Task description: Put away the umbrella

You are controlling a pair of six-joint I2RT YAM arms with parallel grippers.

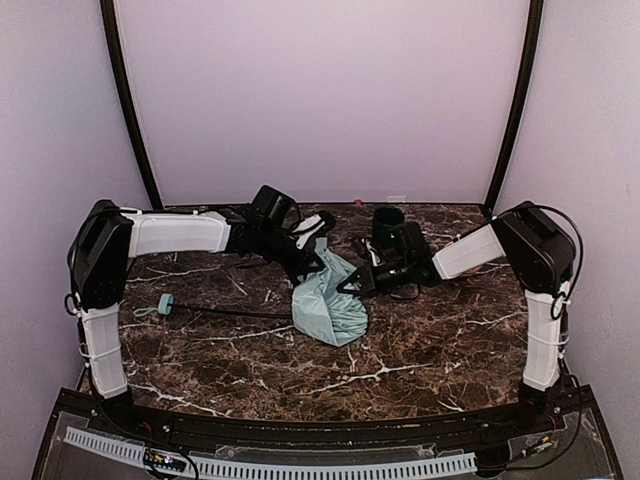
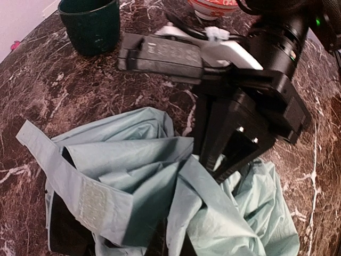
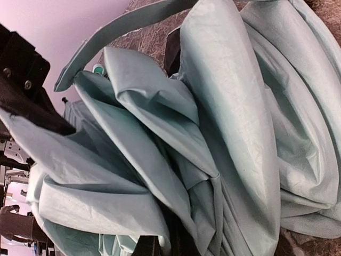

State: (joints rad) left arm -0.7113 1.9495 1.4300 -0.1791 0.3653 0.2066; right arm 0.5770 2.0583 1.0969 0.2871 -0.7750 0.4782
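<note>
Pinching canopy (image 2: 133, 160) cloth just below its tips, the right gripper (image 2: 216, 169) is closed on the umbrella (image 1: 330, 305), which lies on the bench (image 1: 430, 350) between it and the shut left gripper (image 1: 318, 232), canopy collapsed but loose, strap (image 2: 80, 186) undone, shaft (image 1: 230, 314) extended, so most of the stowing remains.

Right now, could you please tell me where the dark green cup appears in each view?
Top external: dark green cup at the back, just right of centre.
Left wrist: top left corner.
Right wrist: not in it.
Shared landmark: the crumpled mint umbrella.
</note>
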